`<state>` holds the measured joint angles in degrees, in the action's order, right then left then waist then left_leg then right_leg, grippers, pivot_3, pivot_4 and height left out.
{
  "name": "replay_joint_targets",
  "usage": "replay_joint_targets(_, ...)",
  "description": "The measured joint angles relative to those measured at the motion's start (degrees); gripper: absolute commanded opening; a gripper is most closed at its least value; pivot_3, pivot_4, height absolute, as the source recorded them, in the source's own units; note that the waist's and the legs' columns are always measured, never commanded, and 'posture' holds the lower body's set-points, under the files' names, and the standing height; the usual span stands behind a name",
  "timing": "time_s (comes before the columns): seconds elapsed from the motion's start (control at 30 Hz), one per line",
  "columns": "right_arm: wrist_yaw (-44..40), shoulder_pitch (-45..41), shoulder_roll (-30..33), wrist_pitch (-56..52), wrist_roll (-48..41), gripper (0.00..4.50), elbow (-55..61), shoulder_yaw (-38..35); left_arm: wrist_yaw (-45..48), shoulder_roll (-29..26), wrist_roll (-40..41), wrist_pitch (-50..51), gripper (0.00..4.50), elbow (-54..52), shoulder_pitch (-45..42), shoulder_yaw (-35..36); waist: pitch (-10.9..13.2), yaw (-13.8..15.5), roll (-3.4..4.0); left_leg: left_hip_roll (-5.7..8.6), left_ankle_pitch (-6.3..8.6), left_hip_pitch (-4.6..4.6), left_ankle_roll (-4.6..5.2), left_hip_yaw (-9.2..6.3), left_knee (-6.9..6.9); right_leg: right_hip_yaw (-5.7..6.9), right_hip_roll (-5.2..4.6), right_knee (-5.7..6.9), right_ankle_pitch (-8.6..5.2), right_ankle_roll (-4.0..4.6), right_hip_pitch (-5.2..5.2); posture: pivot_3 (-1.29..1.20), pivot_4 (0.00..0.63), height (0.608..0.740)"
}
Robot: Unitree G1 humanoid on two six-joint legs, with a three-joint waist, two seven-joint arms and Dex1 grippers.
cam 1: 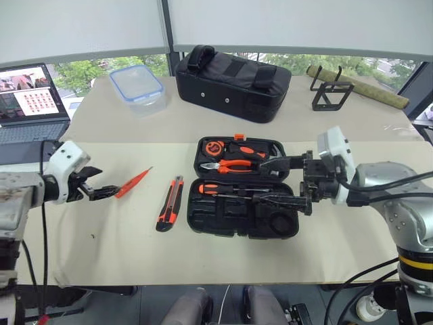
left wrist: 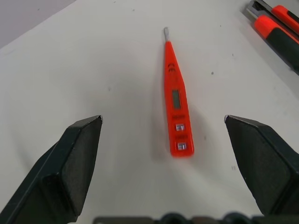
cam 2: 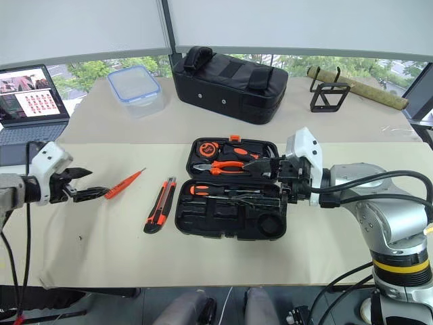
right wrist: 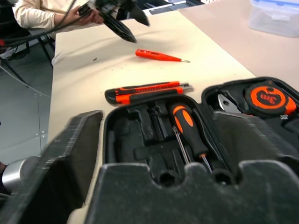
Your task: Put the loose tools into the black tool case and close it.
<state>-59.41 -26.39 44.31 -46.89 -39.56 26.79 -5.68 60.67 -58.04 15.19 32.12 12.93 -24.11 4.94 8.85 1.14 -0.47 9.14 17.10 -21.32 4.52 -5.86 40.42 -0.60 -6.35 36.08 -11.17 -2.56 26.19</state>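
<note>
Left eye view: near the table's left edge, the left gripper (cam 1: pixel 101 191) waits with fingers spread wide, holding nothing, right by the small orange voltage tester (cam 1: pixel 133 183). The utility knife (cam 1: pixel 170 203) lies loose nearer the middle. The black tool case (cam 1: pixel 243 187) sits open with two screwdrivers (cam 1: pixel 230 190) inside. The right gripper (cam 1: pixel 279 181) hangs over it, spread wide and empty. Two tools still need packing, then closing.

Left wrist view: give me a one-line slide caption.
Open left gripper poised over the small all-orange voltage tester lying on the table, utility knife nearby.
</note>
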Motion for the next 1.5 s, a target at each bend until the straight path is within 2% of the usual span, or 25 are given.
replay_joint_targets(0.13,3.5,0.5,-0.3,-0.7,-0.6,4.44,1.2,-0.4,0.5,4.1,-5.9,-1.7,4.50,8.8,-9.1,-8.3,0.0,-0.2,-0.01,0.00,-0.10,-0.02,0.18,-0.01,0.00,0.04,-0.01,0.02,0.00,0.00,0.01,0.00,0.150,0.717)
replay_joint_targets(0.23,5.2,0.9,-0.3,-0.8,-2.2,4.50,2.9,-0.6,0.2,7.2,-9.4,-1.9,3.78,15.2,-14.0,-12.8,0.0,-0.4,-0.04,0.01,-0.12,-0.12,0.22,-0.01,0.07,0.06,-0.03,0.05,0.00,0.00,0.08,0.00,0.150,0.717)
replay_joint_targets(0.27,5.6,0.9,-0.3,-0.9,-2.4,4.50,3.4,-0.6,0.6,7.6,-9.8,-2.1,3.32,16.2,-14.7,-13.0,0.0,-0.5,-0.04,0.00,-0.13,-0.16,0.22,-0.01,0.07,0.07,-0.02,0.05,0.00,0.00,0.09,0.00,0.150,0.717)
replay_joint_targets(0.37,7.3,1.7,-0.3,-1.1,-3.2,4.50,3.9,-1.4,2.0,8.2,-10.9,-2.5,2.37,18.8,-16.9,-14.4,0.0,-0.5,-0.04,0.00,-0.13,-0.13,0.23,-0.01,0.08,0.06,-0.02,0.05,0.00,0.00,0.09,0.00,0.150,0.717)
replay_joint_targets(0.4,7.5,2.0,-0.3,-1.1,-3.5,4.50,4.0,-1.7,2.4,8.2,-11.1,-2.6,1.87,19.2,-17.1,-14.5,0.0,-0.5,-0.04,-0.01,-0.13,-0.13,0.22,-0.01,0.08,0.06,-0.01,0.05,0.00,0.00,0.09,0.00,0.150,0.717)
replay_joint_targets(0.43,7.7,2.1,-0.2,-1.1,-3.6,4.50,4.1,-1.7,2.6,8.2,-11.2,-2.7,1.65,19.4,-17.3,-14.6,0.0,-0.5,-0.04,0.00,-0.13,-0.13,0.23,0.00,0.09,0.05,-0.01,0.06,0.00,0.00,0.09,0.00,0.150,0.717)
replay_joint_targets(0.5,8.6,2.8,0.3,-1.1,-4.2,4.50,4.5,-2.2,3.5,8.2,-11.6,-3.5,0.93,19.6,-17.4,-14.9,0.0,-0.5,-0.04,-0.01,-0.13,-0.12,0.22,0.00,0.09,0.05,-0.01,0.05,0.00,0.00,0.08,0.00,0.150,0.717)
replay_joint_targets(0.53,8.8,3.1,0.6,-1.1,-4.4,4.50,4.7,-2.4,3.7,8.2,-11.7,-3.6,0.46,19.6,-17.4,-14.9,0.0,-0.5,-0.04,0.00,-0.13,-0.12,0.23,0.00,0.09,0.05,-0.01,0.06,0.00,0.00,0.08,0.00,0.150,0.717)
replay_joint_targets(0.57,8.9,3.3,0.9,-1.1,-4.5,4.50,4.9,-2.5,3.8,8.1,-11.7,-3.7,0.36,19.6,-17.4,-14.9,0.0,-0.5,-0.04,0.00,-0.13,-0.12,0.23,0.00,0.10,0.05,-0.01,0.06,0.00,0.00,0.08,0.00,0.150,0.717)
replay_joint_targets(0.63,9.2,4.8,2.2,-1.3,-5.3,4.50,5.8,-3.9,5.4,7.7,-11.7,-4.3,0.39,18.7,-17.3,-14.8,0.0,-0.5,-0.04,-0.02,-0.13,-0.19,0.23,-0.01,0.12,0.07,-0.01,0.04,0.00,0.00,0.11,0.00,0.150,0.717)
replay_joint_targets(0.8,8.4,9.5,7.0,-3.2,-7.7,4.50,7.1,-6.6,16.2,6.2,-5.1,-4.3,0.39,6.1,-20.0,-13.3,0.0,-0.1,-0.12,0.00,-0.13,-0.83,0.24,-0.19,0.66,0.31,-0.03,0.06,0.04,-0.06,0.41,0.00,0.150,0.717)
replay_joint_targets(0.87,8.0,11.9,8.3,-3.2,-7.7,4.50,7.8,-6.6,19.2,7.4,-3.4,-4.4,0.39,0.8,-22.9,-13.6,0.0,0.1,-0.11,0.05,-0.13,-0.76,0.25,-0.18,0.69,0.31,-0.11,0.02,0.06,-0.10,0.27,0.00,0.150,0.717)
replay_joint_targets(0.97,7.7,13.8,9.0,-3.1,-7.3,4.50,8.0,-6.7,21.8,10.4,-3.6,-4.5,0.39,-4.3,-24.3,-17.6,0.0,-0.2,-0.09,0.04,-0.12,-0.54,0.27,-0.15,0.61,0.24,-0.11,-0.01,0.07,-0.11,0.09,0.00,0.150,0.717)
replay_joint_targets(1.1,8.8,14.3,8.9,-3.1,-7.7,4.50,8.2,-6.9,23.7,16.0,-4.1,-2.7,0.39,-5.7,-24.5,-24.5,0.0,-0.6,-0.10,-0.01,-0.12,-0.59,0.28,-0.15,0.60,0.14,-0.07,0.02,0.07,-0.10,0.16,0.00,0.150,0.717)
replay_joint_targets(1.27,10.8,16.2,8.0,-3.0,-7.8,4.50,8.9,-7.3,22.6,20.5,-9.5,-3.1,0.39,-3.0,-25.4,-31.6,0.0,-0.4,-0.11,0.01,-0.13,-0.62,0.30,-0.15,0.64,0.10,-0.08,0.01,0.07,-0.10,0.15,0.00,0.150,0.717)
replay_joint_targets(1.5,12.7,17.2,7.3,-2.2,-7.7,4.50,9.7,-7.5,21.4,23.8,-12.2,-1.1,0.39,-2.2,-27.2,-33.5,0.0,-0.2,-0.11,0.03,-0.14,-0.56,0.31,-0.15,0.65,0.11,-0.08,0.01,0.07,-0.11,0.09,0.00,0.150,0.717)
